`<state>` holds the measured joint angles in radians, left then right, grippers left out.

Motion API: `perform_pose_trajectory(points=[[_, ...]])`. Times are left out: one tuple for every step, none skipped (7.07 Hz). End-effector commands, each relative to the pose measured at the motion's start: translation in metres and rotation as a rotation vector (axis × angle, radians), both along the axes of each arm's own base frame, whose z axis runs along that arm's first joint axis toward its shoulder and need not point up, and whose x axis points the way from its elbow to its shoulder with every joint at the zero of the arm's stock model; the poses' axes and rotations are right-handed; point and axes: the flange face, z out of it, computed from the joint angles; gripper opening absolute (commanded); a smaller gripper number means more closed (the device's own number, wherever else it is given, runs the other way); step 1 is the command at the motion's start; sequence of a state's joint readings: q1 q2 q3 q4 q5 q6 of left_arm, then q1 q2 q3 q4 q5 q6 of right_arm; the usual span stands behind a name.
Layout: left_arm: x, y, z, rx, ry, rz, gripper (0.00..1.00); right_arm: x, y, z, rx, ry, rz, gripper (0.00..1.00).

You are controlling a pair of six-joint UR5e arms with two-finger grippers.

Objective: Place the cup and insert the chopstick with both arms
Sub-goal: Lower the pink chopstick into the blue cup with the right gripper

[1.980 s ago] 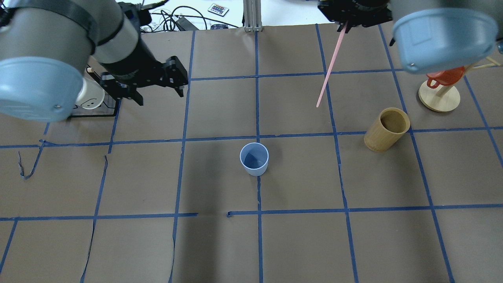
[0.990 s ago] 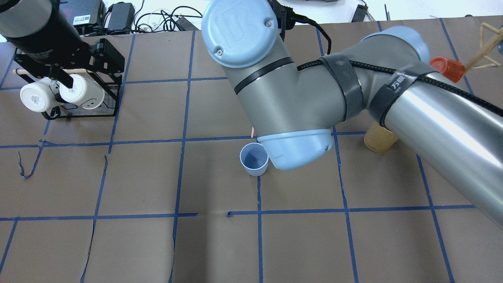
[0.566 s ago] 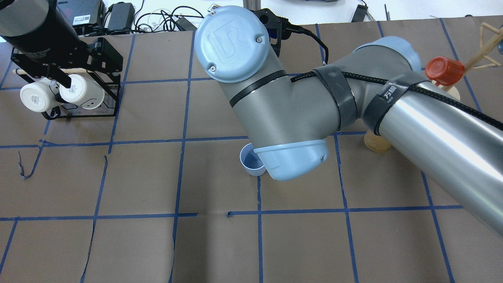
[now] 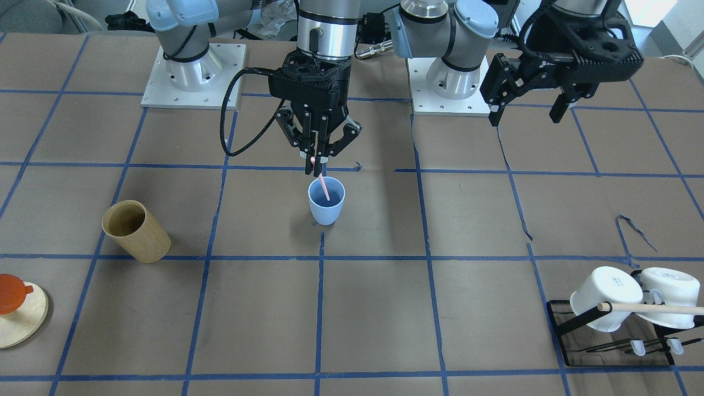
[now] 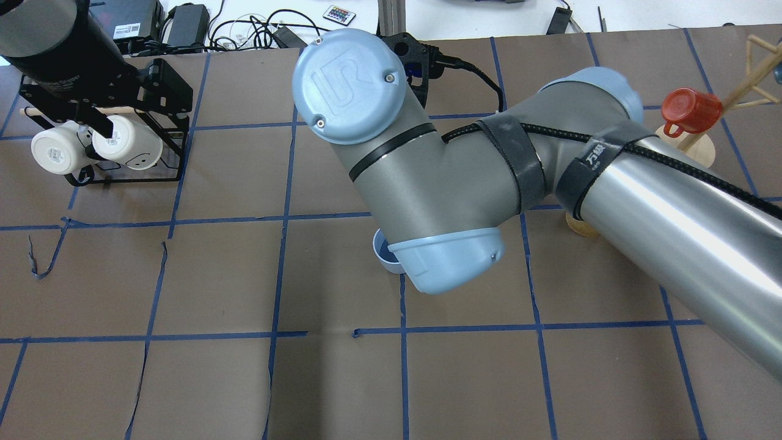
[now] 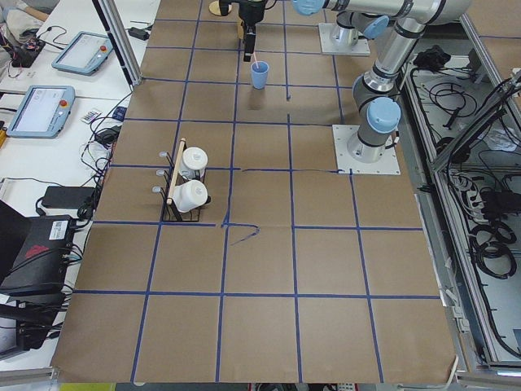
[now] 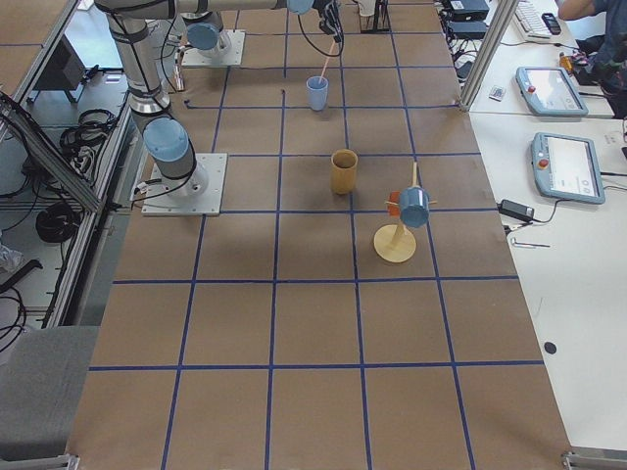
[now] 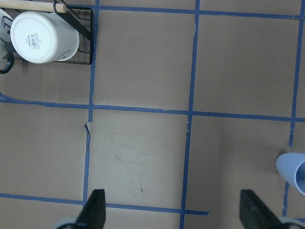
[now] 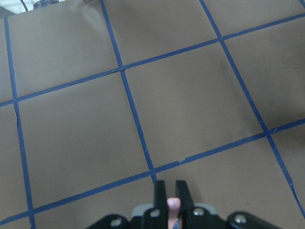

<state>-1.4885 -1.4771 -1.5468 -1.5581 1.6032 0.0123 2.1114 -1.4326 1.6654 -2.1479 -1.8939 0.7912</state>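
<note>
Centrally, smooth tapered cup [image 4: 326,212], thin pink chopstick [image 4: 324,187]

Table [image 4: 374,308]: brown paper cover, crossed by blue tape lines [image 4: 374,257].
White desk [image 7: 578,294]: along the table's far edge — tablets [image 7: 565,166] and cables [image 5: 256,30] on it.
Light: even.

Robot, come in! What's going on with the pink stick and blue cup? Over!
Right gripper shut on the chopstick, tip down inside the cup. Left gripper open, empty, well clear. Nothing blocking the cup.

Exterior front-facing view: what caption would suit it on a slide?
Right pincer holds a thin pale pink chopstick, tip inside the small pale blue plastic cup; left pincer hangs open.
</note>
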Motion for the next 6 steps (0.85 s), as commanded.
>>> perform_pose_trajectory(points=[[-0.001, 0.0, 0.001, -0.002, 0.005, 0.0, 1.0, 0.001, 0.0, 0.0, 0.001, -0.004, 0.001, 0.73], [-0.002, 0.001, 0.002, -0.004, 0.005, 0.0, 1.0, 0.0, 0.0, 0.005, -0.006, -0.01, 0.0, 1.0], [-0.001, 0.0, 0.002, -0.005, 0.006, 0.001, 1.0, 0.001, 0.0, 0.009, -0.009, -0.018, 0.004, 1.0], [-0.001, 0.001, 0.0, -0.001, 0.007, 0.001, 1.0, 0.0, -0.002, 0.015, -0.017, -0.023, 0.008, 1.0], [-0.001, 0.0, 0.001, -0.004, 0.009, -0.001, 1.0, -0.003, -0.008, 0.028, -0.013, -0.027, 0.016, 1.0], [0.0, -0.002, -0.001, -0.001, 0.01, 0.002, 1.0, -0.006, -0.014, 0.041, 0.026, -0.003, 0.056, 1.0]])
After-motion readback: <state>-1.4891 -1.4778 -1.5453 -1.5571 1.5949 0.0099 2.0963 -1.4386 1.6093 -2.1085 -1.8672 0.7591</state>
